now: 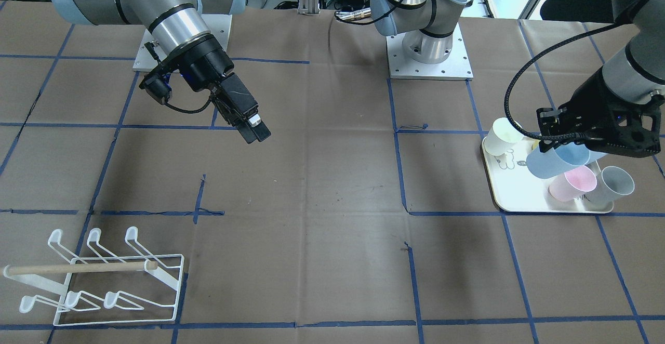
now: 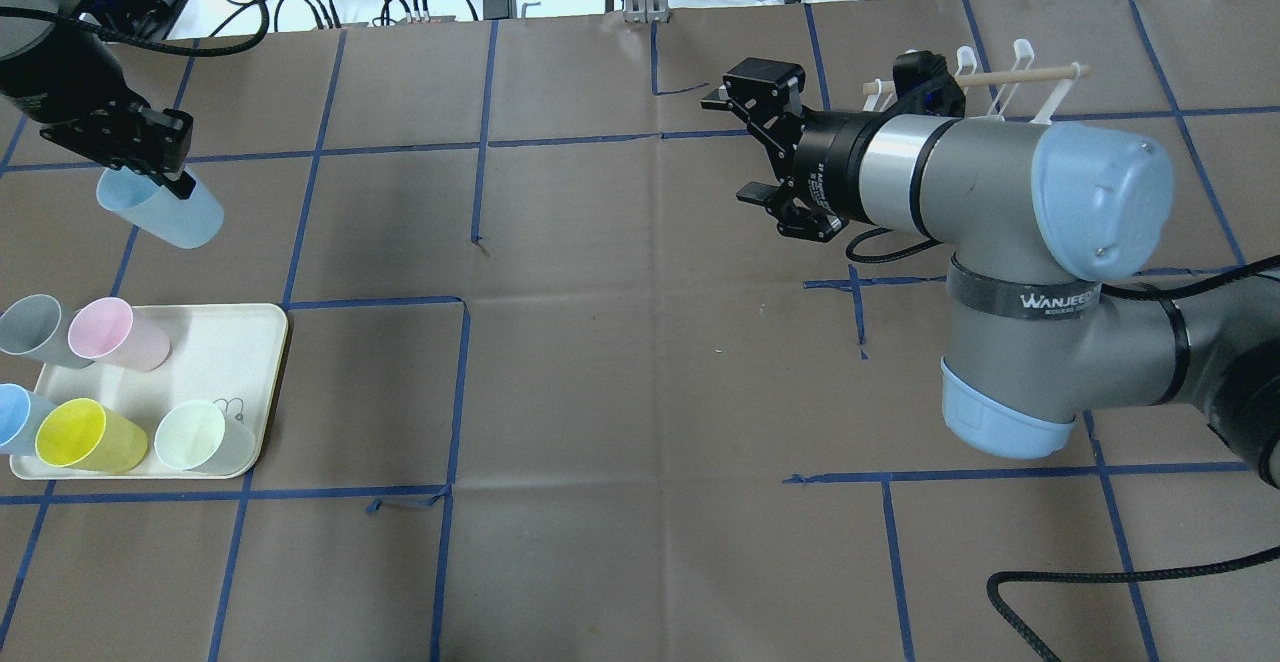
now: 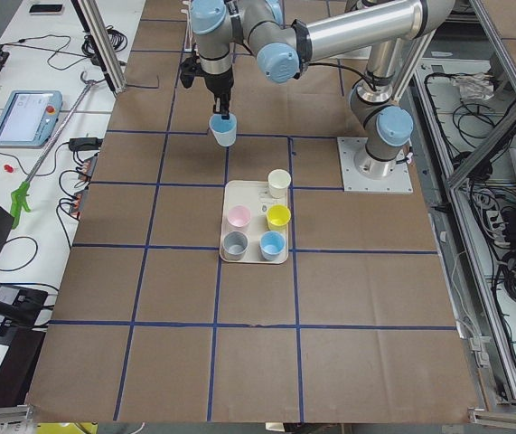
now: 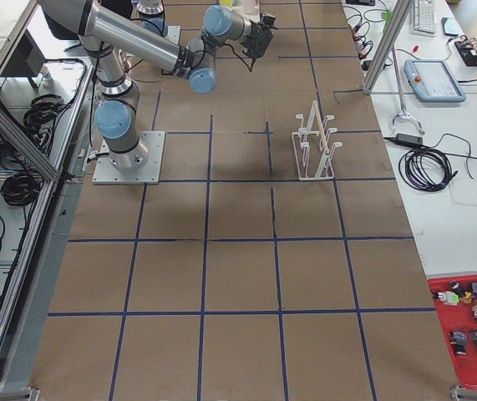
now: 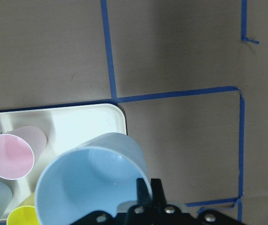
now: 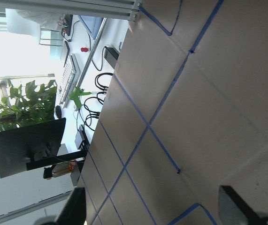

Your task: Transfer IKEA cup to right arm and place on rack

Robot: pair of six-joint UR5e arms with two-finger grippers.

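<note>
Blue cup (image 2: 160,212), rim clamped in left gripper (image 2: 181,185)

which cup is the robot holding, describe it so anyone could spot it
Find the cream tray of cups on the robot's left side. Just beyond it, the left claw grips a pale blue cup by its rim, the only one lifted off the tray.

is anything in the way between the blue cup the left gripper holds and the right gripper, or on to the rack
Nothing visible. Only bare table lies between the blue cup, in the left gripper, and the open right gripper, and from there to the rack.
</note>
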